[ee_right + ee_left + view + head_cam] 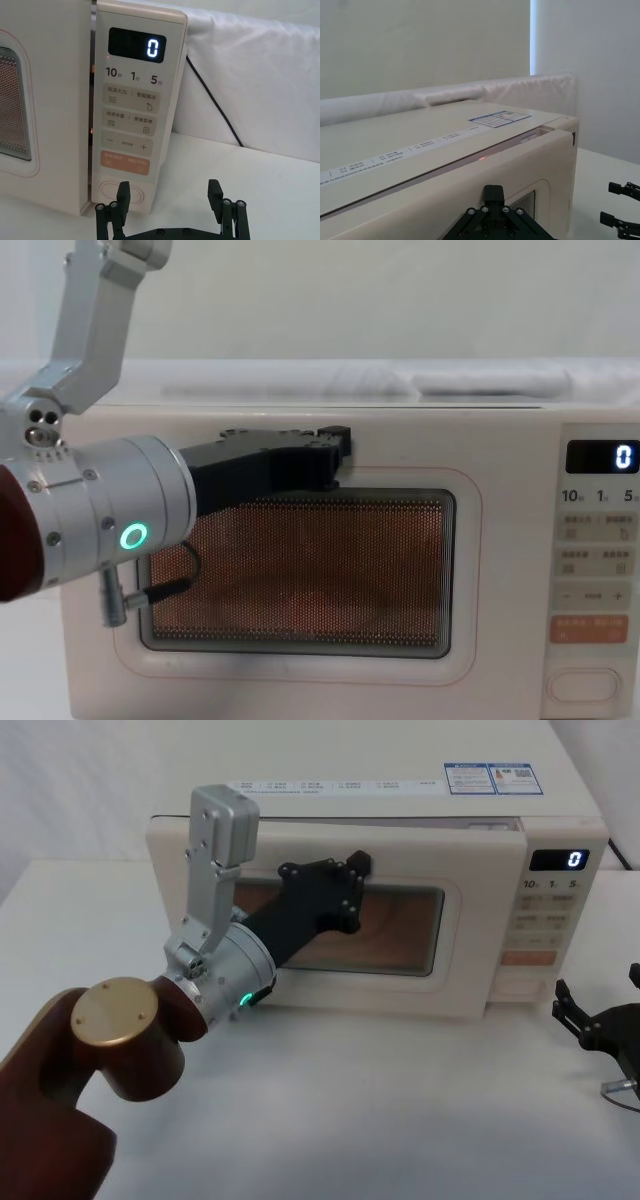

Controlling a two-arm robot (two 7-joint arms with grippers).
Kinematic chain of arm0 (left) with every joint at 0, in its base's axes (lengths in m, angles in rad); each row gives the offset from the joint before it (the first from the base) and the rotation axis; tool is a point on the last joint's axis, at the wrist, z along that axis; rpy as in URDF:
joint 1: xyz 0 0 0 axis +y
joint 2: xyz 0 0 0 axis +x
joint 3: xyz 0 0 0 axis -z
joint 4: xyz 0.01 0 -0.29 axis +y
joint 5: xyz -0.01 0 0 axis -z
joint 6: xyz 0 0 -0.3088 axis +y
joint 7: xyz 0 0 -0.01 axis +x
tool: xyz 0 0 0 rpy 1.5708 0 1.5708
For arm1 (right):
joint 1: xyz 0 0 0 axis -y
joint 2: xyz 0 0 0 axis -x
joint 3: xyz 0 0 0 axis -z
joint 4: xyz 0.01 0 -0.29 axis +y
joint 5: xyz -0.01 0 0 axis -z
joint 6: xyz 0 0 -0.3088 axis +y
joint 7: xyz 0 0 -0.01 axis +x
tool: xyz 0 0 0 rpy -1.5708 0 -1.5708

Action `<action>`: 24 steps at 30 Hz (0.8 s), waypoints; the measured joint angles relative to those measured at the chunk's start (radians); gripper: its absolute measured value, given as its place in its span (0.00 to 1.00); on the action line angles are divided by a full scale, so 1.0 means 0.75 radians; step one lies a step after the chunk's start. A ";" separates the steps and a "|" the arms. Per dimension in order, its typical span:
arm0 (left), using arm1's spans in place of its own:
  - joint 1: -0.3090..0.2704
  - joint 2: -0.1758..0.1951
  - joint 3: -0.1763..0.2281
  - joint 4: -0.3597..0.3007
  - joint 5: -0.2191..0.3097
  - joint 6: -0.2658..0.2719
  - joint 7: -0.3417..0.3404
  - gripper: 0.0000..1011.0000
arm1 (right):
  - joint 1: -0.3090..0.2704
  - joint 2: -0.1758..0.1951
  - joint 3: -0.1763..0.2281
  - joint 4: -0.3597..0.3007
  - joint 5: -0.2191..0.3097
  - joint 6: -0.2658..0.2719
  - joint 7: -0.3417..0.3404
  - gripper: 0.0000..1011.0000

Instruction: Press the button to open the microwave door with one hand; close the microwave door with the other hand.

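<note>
Pressing against the upper part of the microwave door (300,910), the left gripper (345,870) has its black fingers drawn together rather than spread, with nothing between them; it works as a blunt pusher, not a clamp. In the left wrist view the gripper tip (493,192) lies against the door's face just below its top edge, and a thin gap shows between that edge and the oven body, widest at the hinge-free end by the control panel (545,930), so I judge the door not yet latched. To do this step well, the push should travel straight toward the cabinet, square to the door, and it should act nearer the free edge beside the panel than the hinge side, where leverage is poor. A steady, moderate shove is better than a jab, because the oven stands free on the worktop (400,1120) toward its far edge and could slide backward. The push should carry on until the gap along the top closes flush. The right gripper (600,1020) sits low near the worktop's right edge, fingers spread and empty, facing the button (122,192) at the panel's bottom, where it should wait clear of the door's swing.
</note>
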 joint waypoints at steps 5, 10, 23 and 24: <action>-0.016 -0.014 0.004 0.021 0.012 -0.002 0.001 0.00 | 0.000 0.000 0.000 0.000 0.000 0.000 0.000 0.99; -0.027 -0.023 0.006 0.035 0.020 -0.004 -0.001 0.00 | 0.000 0.000 0.000 0.000 0.000 0.000 0.000 0.99; -0.047 -0.040 0.009 0.060 0.032 -0.006 -0.009 0.00 | 0.000 0.000 0.000 0.000 0.000 0.000 0.000 0.99; -0.049 -0.041 0.009 0.061 0.033 -0.006 -0.010 0.00 | 0.000 0.000 0.000 0.000 0.000 0.000 0.000 0.99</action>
